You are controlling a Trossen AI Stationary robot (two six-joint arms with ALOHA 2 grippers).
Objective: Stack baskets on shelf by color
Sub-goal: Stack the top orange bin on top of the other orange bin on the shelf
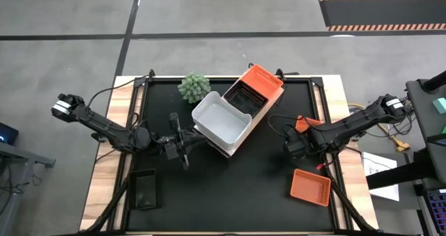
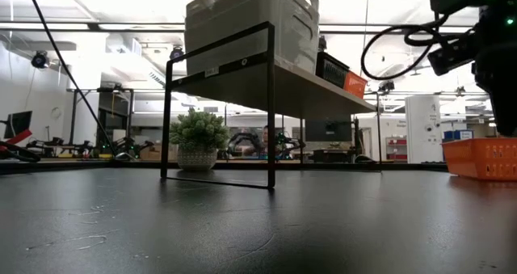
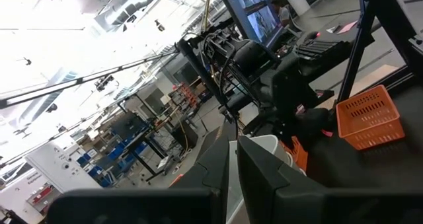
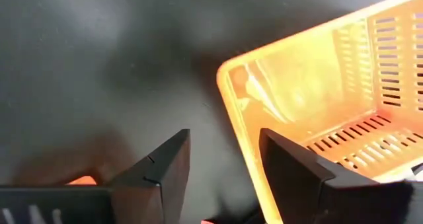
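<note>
The shelf (image 1: 273,105) stands mid-table and carries a stack of white baskets (image 1: 221,121), black baskets (image 1: 244,97) and an orange basket (image 1: 262,79). My left gripper (image 1: 188,145) is at the white stack's left edge, its fingers close together (image 3: 232,178). My right gripper (image 1: 294,148) is open (image 4: 221,171) and hovers over a corner of the orange basket (image 1: 310,187) (image 4: 317,98) that rests flat on the table near the right edge. One finger is over the table and the other over the basket's inside. A black basket (image 1: 145,189) lies on the table at near left. My left gripper comes in level from the table's left, and a thin white strip (image 3: 232,159) shows between its two fingers. That strip seems to be the wall of a white basket (image 3: 274,146) on the stack. The fingers hide which basket and which part of it.
A small green plant (image 1: 194,87) stands at the shelf's far left corner. In the low view the shelf's dark frame legs (image 2: 271,112) rise from the tabletop. Cables trail behind both arms. Open black tabletop lies between the loose baskets.
</note>
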